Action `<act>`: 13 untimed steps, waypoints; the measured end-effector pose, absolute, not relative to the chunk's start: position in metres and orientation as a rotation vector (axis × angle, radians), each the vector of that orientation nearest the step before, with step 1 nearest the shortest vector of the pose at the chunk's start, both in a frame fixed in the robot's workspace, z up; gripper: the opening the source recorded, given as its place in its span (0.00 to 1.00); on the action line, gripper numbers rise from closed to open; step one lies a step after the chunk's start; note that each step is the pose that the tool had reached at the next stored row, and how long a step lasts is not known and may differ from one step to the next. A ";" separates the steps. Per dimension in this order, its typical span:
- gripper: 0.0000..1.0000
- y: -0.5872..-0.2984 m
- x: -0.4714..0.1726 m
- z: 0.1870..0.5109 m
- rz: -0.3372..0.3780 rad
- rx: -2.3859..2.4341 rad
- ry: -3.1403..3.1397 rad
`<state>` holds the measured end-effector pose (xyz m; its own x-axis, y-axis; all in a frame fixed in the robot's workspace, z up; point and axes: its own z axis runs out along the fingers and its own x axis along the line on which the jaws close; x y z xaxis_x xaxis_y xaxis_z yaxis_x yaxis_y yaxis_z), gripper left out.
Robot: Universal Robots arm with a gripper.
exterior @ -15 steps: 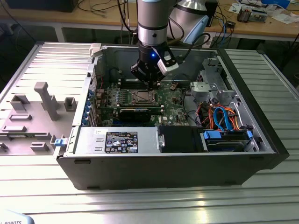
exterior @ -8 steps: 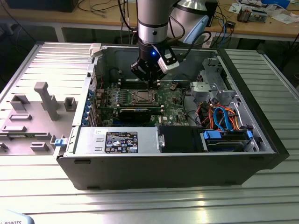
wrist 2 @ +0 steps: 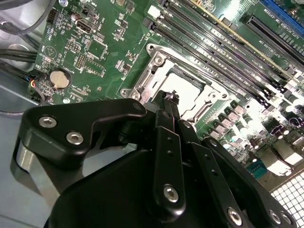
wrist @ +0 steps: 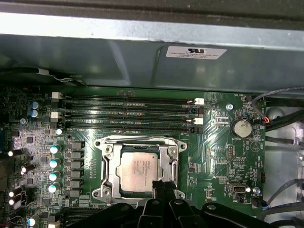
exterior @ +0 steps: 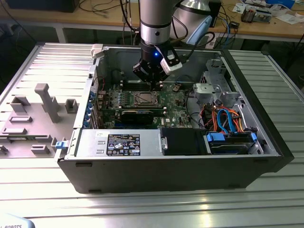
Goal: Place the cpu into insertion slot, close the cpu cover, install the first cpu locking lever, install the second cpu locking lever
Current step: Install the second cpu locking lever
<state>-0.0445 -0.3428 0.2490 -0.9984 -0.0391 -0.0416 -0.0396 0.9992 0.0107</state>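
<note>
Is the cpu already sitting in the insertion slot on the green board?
Yes, in the first wrist view the cpu lies flat inside the silver-rimmed insertion slot, with the gripper at its edge.

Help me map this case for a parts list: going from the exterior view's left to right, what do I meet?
Grey plastic side panel → cpu in its insertion slot, below the hand → silver drive cage → blue cables.
</note>
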 end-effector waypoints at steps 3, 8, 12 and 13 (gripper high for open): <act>0.11 -0.343 -0.045 0.249 0.018 -0.061 3.100; 0.11 -0.346 -0.044 0.249 0.018 -0.061 3.100; 0.11 -0.349 -0.045 0.249 0.018 -0.061 3.100; 0.11 -0.349 -0.044 0.249 0.041 -0.061 3.099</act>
